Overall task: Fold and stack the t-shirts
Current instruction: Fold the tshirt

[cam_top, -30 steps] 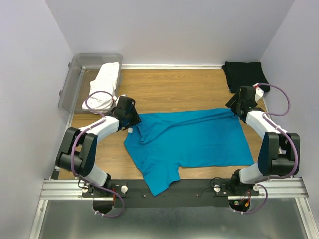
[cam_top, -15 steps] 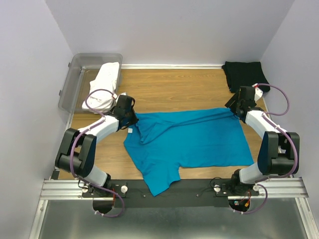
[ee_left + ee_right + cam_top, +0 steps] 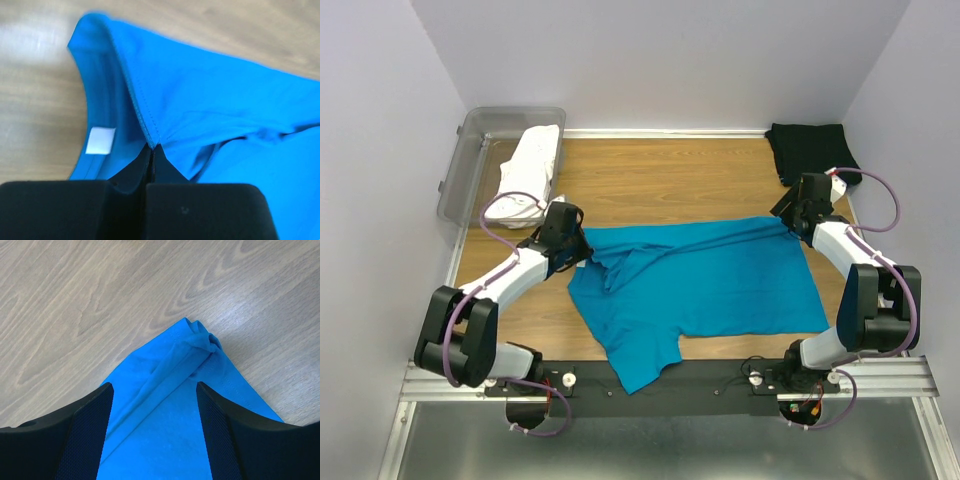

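Wooden tabletop point(image 3: 670, 175); teal t-shirt point(image 3: 720, 280), blank tag point(image 3: 100, 140)

Soft matt teal-blue cloth t-shirt point(image 3: 720, 280) with stitched hem, smooth faintly glossy wood-grain table point(image 3: 660, 180), clear grey plastic tub point(image 3: 465, 165), probably glossy

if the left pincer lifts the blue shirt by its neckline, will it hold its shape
Probably not: the blue shirt lies wrinkled and bunched, so it should sag and drape. It looks thin and light, so the pinch by the left pincer likely suffices.
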